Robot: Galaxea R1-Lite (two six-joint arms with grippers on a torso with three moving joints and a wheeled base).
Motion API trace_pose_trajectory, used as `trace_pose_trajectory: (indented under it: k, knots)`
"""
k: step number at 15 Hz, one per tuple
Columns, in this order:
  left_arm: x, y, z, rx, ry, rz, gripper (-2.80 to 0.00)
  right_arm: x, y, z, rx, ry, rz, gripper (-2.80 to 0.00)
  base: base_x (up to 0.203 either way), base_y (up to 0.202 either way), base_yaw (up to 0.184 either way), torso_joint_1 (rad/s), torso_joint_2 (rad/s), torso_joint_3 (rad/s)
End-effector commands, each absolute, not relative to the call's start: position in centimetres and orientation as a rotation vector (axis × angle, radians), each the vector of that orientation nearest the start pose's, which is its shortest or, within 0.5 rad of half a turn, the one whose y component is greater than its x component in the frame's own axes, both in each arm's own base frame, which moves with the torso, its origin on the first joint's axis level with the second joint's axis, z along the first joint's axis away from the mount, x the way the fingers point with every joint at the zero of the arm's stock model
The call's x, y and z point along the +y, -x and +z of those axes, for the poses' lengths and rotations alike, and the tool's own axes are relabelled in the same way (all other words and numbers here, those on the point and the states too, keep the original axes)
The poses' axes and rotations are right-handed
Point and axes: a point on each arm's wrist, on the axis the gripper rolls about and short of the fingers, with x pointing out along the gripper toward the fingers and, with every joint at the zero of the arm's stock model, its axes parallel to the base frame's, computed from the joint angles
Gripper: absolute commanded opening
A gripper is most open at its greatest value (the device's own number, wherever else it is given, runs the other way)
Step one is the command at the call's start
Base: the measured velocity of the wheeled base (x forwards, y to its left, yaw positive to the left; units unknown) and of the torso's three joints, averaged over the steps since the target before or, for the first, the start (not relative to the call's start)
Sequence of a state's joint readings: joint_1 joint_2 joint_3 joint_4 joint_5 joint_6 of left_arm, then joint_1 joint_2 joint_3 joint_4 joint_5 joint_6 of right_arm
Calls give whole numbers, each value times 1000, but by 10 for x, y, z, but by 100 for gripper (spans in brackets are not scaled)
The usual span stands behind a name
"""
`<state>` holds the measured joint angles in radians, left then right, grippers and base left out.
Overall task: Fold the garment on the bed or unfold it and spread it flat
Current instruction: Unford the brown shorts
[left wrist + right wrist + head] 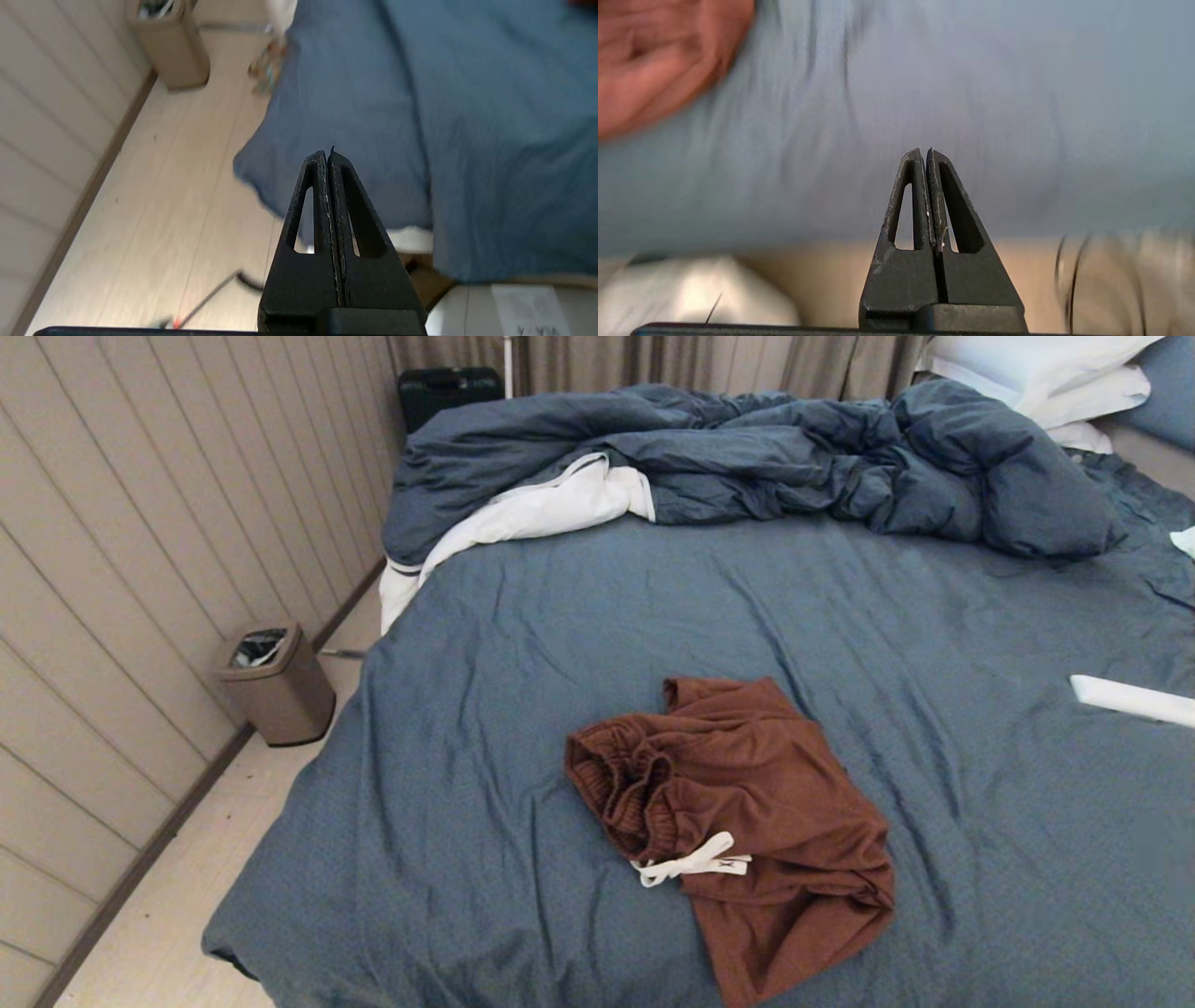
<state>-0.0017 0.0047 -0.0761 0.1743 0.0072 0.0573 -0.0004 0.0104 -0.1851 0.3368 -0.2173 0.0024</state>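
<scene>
Neither arm shows in the head view. The shorts (747, 821) lie crumpled on the bed (523, 644) (near its foot). Only the wrist views show the left gripper (327, 156) and right gripper (923, 156), each pressed together, empty.

the garment (747, 821) runs off the head view's bottom edge; in the right wrist view it is a corner blur.

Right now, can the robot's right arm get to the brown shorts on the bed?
Probably yes. The shorts lie bunched on the open sheet of the bed, with nothing on them or around them. The right gripper, shut and empty, hangs over the sheet with the shorts off to one side.
</scene>
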Motion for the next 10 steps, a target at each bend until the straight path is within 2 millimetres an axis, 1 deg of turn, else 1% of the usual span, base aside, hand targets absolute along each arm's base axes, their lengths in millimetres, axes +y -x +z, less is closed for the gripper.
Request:
trace_pose_trajectory:
  k: [1,2,3,5,6,7,10]
  knots:
    - [0,26,77,62,-45,2,-280,-5,26,94,-129,35,-220,-280,0,0,0,0,0,0]
    - [0,24,79,-7,-33,2,-280,-4,24,93,-147,35,-197,-280,0,0,0,0,0,0]
    - [0,23,77,-8,-15,2,-280,-4,24,92,-147,18,-175,-280,0,0,0,0,0,0]
    - [0,23,77,-8,-11,2,-280,-2,23,88,-114,-5,-77,-280,0,0,0,0,0,0]
    - [0,23,77,-8,-9,3,-280,-1,23,80,-28,-1,-30,-280,0,0,0,0,0,0]
    - [0,23,76,-4,-8,3,-280,0,23,73,37,-1,-19,-280,0,0,0,0,0,0]
    - [0,22,76,2,-12,2,-280,0,22,77,-5,-3,-8,-280,0,0,0,0,0,0]
